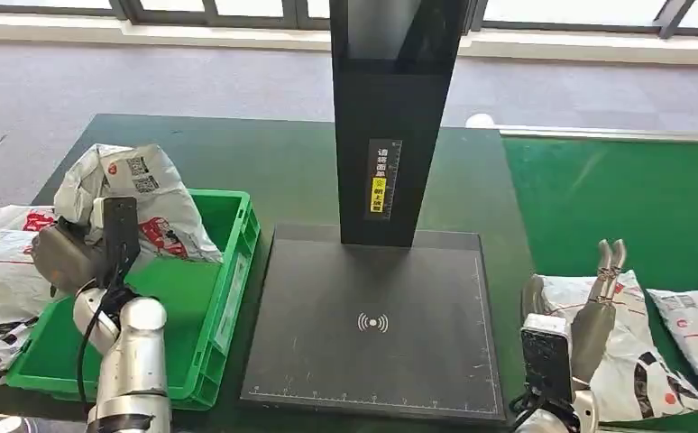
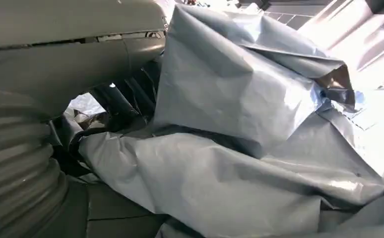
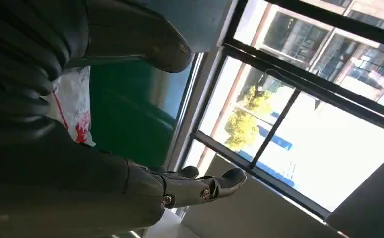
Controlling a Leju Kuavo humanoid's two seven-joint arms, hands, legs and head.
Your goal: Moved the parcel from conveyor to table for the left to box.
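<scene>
Left robot hand [image 1: 66, 253] is up over the green crate [image 1: 224, 298] with a crumpled grey-white parcel [image 1: 133, 185] clutched against it, so this reads as the boxing step: the bag hangs above the crate's far end, not yet lying flat inside. Over on the right, the right robot hand [image 1: 598, 307] sits with fingers straight and apart, grasping nothing, poised above a second parcel [image 1: 638, 356] lying on the green conveyor [image 1: 616, 198] just beside the desk [image 1: 300, 171]. Between them stands the black scanner plate [image 1: 372, 325] with its tall post. My read on what comes next: the left needs to lower and let go so the bag drops within the crate walls, while the right wants its fingers down around that conveyor bag. The left wrist view gives what the head view cannot, the grey plastic folds [image 2: 239, 114] bunched tight against the dark fingers [image 2: 115, 106], confirming a real hold. The right wrist view looks up toward the windows, fingers [image 3: 215, 183] stretched out and bare, a sliver of red-printed bag [image 3: 73, 109] behind.
</scene>
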